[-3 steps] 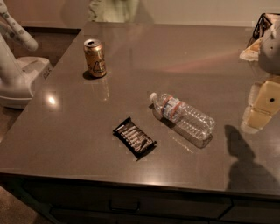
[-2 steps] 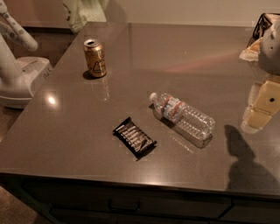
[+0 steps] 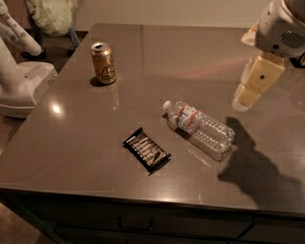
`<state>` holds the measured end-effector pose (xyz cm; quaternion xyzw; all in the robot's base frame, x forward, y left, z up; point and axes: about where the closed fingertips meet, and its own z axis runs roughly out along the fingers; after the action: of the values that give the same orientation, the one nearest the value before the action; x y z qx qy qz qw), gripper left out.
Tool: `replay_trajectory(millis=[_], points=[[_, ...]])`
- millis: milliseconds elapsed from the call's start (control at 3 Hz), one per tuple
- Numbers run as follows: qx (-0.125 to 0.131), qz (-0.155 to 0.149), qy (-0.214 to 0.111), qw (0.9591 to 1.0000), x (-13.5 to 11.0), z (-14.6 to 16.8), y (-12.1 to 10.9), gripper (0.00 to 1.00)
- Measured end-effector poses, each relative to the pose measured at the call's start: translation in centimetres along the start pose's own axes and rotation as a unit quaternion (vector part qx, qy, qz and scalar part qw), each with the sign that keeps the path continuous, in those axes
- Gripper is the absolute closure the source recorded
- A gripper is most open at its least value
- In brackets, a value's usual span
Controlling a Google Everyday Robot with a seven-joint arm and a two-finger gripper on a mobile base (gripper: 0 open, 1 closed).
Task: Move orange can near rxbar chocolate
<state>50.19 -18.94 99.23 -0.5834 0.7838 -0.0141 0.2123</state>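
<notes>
The orange can [image 3: 104, 63] stands upright at the far left of the dark table [image 3: 86, 143]. It is orange-gold with a silver top and a pale triangular mark. The rxbar chocolate [image 3: 147, 149], a flat black wrapper with pale stripes, lies near the front centre, well apart from the can. My gripper [image 3: 245, 99] hangs in the air at the right, above the table, pointing down and to the left. It is far from the can and holds nothing that I can see.
A clear plastic water bottle [image 3: 200, 127] lies on its side between the bar and the gripper. A white robot base [image 3: 21, 86] stands off the table's left edge. A pale shape [image 3: 50, 14] is behind the far left corner.
My gripper has moved left and up over the table's right side. The pale shape behind the table has shifted left. The can, bar and bottle have not moved.
</notes>
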Motion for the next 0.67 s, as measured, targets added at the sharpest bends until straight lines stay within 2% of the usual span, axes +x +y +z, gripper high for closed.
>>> replay_trajectory(millis=[333,667], points=[[0.015,0.005,-0.023,0.9996,-4.8,1.8,-3.7,0.00],[0.026,0.029,-0.051,0.9979,-9.3,4.3,-6.9,0.00]])
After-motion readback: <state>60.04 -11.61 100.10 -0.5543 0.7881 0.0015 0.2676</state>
